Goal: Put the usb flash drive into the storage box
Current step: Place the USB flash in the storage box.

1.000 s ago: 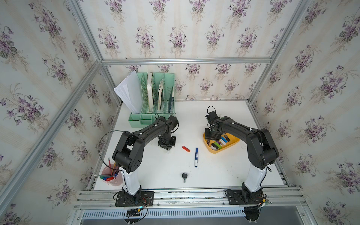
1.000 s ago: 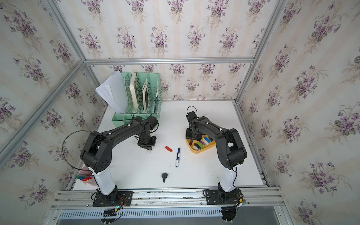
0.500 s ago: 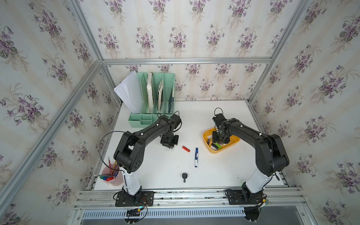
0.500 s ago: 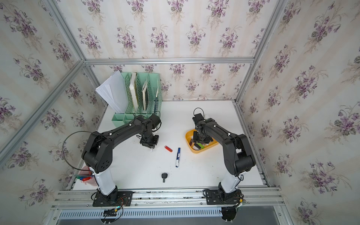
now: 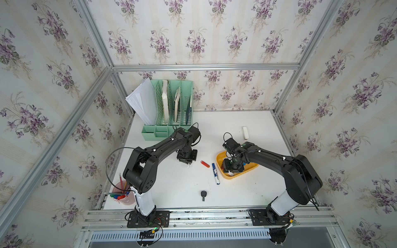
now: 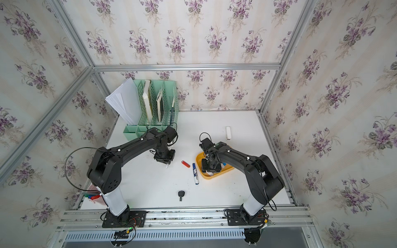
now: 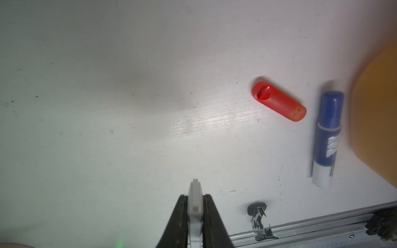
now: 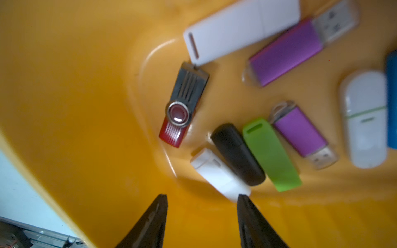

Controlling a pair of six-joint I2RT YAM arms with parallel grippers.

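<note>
A white tabletop point(image 5: 247, 193) carries a shallow yellow-orange plastic storage box point(image 5: 239, 175) holding many flash drives point(image 8: 270, 154). The right gripper point(image 8: 202, 196) hovers over it, fingers spread. The left gripper point(image 7: 195, 197), apart from the box, pinches a slim pale grey flash drive point(image 7: 194, 189) above the table.

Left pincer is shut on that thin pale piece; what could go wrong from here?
The right pincer hangs open over the storage box, so the arms may collide there. The red drive and blue marker lie between the left pincer and the box; a low carry could knock them. The pale piece sits thinly gripped and might slip.
</note>
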